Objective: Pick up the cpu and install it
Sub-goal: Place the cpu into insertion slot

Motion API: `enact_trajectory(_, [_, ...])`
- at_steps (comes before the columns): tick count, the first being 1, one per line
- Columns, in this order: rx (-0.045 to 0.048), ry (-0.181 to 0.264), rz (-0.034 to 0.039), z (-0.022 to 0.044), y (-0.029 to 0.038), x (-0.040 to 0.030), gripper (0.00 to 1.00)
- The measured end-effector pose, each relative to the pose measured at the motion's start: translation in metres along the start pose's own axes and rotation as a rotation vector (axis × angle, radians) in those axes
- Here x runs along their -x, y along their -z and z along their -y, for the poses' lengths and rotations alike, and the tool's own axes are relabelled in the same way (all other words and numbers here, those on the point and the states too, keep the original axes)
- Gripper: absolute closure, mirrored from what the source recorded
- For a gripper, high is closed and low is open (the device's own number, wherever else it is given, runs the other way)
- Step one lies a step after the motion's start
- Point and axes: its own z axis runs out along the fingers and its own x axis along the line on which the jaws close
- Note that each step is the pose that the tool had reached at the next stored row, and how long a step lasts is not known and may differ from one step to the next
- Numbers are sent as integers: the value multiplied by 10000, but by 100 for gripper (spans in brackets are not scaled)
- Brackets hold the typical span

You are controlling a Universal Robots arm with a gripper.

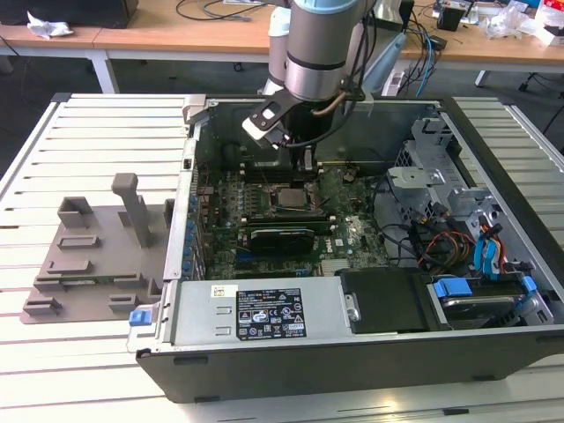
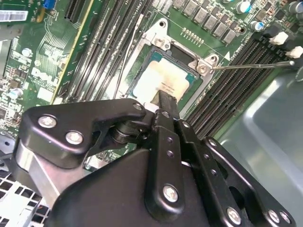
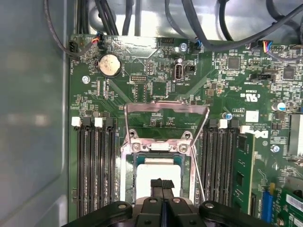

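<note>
The cpu [image 2: 161, 78], a pale silver square, lies flat in the metal-framed socket [image 2: 158, 40] of the green motherboard inside the open computer case [image 1: 352, 352]. It also shows in the first wrist view [image 3: 158, 171] and the exterior view [image 1: 289, 196]. My gripper [image 2: 168, 101] hangs straight over the cpu, its two black fingers pressed together with nothing between them. The fingertips [image 3: 162, 183] stand over the chip's middle; I cannot tell whether they touch it. The arm reaches down into the case in the exterior view, gripper [image 1: 304, 172] just above the socket.
The socket's load plate [image 3: 165, 106] stands flipped up and its thin lever [image 2: 251, 65] sticks out sideways. Memory slots [image 3: 94, 165] flank the socket. A grey holder block [image 1: 88, 256] with upright posts sits on the slatted table at the exterior view's left. Drive bays and cables [image 1: 458, 238] crowd the case's right.
</note>
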Motion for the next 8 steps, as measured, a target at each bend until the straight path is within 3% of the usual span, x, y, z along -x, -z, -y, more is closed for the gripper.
enact_trajectory(6, [0,1,0,5,160,5,89])
enact_trajectory(8, [0,0,-1,6,181,6,89])
